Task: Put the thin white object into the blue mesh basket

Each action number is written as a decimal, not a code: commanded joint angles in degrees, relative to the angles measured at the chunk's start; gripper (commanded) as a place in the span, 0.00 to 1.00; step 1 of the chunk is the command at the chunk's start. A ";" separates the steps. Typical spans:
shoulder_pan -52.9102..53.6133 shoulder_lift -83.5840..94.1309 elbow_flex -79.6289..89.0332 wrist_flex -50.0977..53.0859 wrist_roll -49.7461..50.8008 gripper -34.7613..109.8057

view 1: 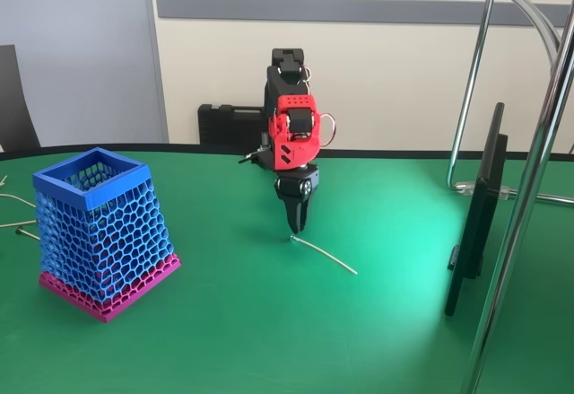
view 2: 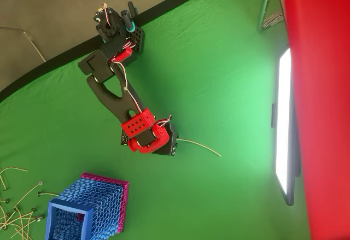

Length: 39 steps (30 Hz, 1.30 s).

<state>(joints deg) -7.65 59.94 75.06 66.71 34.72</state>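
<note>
The thin white object (view 1: 325, 256) lies flat on the green table, a slim, slightly curved stick (view 2: 200, 144) running right from under the arm. My gripper (view 1: 296, 229) points straight down, its tips right at the stick's left, bent end. The black fingers (view 1: 297, 210) taper to one narrow point and look shut. I cannot tell whether they pinch the stick's end. In the overhead view the red wrist (view 2: 149, 136) hides the fingers. The blue mesh basket (view 1: 100, 231) with its magenta base band stands upright at the left, well apart from the stick (view 2: 87, 210).
Several pale thin cables (view 2: 19, 210) with dark tips lie left of the basket. A flat screen (view 1: 480, 210) on a stand and chrome poles (view 1: 525, 197) occupy the right side. A black case (view 1: 229, 125) sits behind the arm's base. Open green cloth lies between stick and basket.
</note>
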 commanded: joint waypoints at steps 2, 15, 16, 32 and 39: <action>0.35 -0.70 -2.64 0.26 0.53 0.33; 0.62 -5.01 -5.36 0.79 0.53 0.33; 0.62 -5.36 -5.62 0.97 0.53 0.33; 0.70 -7.29 -8.00 2.46 0.53 0.28; 0.88 -6.06 -8.35 2.46 -0.09 0.28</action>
<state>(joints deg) -6.94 52.12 69.08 68.82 34.98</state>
